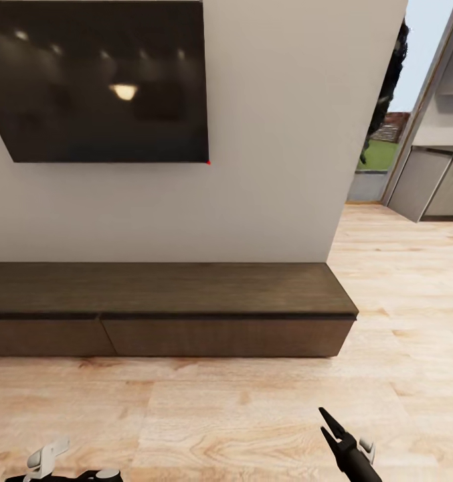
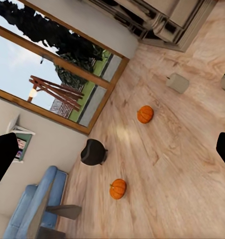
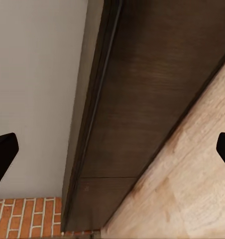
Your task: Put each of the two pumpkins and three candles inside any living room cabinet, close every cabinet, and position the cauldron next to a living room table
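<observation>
Nowhere is any readable writing or brand mark visible. Ahead in the head view, the long dark brown cabinet (image 1: 166, 308) sits against the white wall under a black TV (image 1: 99, 80), all its drawer fronts flush and shut. The right gripper (image 1: 328, 425) hangs low over the plank floor (image 1: 239, 415) with its fingers wide apart, holding nothing; the left gripper (image 2: 112, 152) is spread wide and empty too. Behind, the left wrist view shows both pumpkins (image 2: 145, 114) (image 2: 118, 188) on the floor, the black cauldron (image 2: 93, 152) between them near the window, two pale candles standing beyond, and the blue sofa (image 2: 35, 206).
</observation>
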